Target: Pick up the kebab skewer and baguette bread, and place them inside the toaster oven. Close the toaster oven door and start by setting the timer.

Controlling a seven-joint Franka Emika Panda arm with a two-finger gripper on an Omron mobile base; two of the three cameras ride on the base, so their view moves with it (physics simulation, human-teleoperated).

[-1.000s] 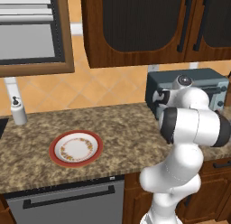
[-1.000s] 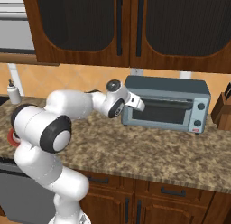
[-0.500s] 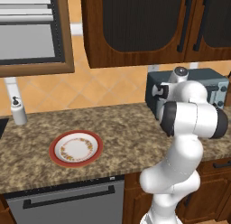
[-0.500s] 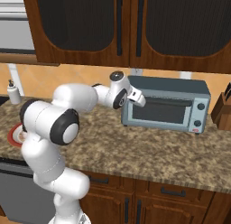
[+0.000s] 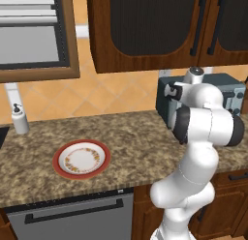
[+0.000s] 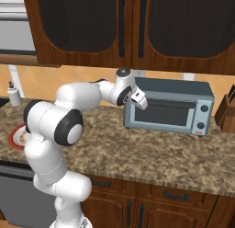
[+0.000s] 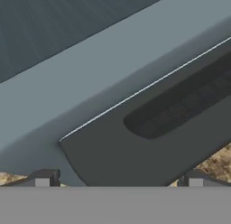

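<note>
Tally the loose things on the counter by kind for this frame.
Toaster oven: 1
Plate: 1
Soap dispenser: 1
Knife block: 1
Total: 4

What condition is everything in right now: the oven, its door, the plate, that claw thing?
toaster oven: upright on the counter, at the back.
toaster oven door: shut.
plate: flat on the counter, nothing on it.
end effector: open, holding nothing, at the door's upper left corner.
upper cabinets: doors shut.
</note>
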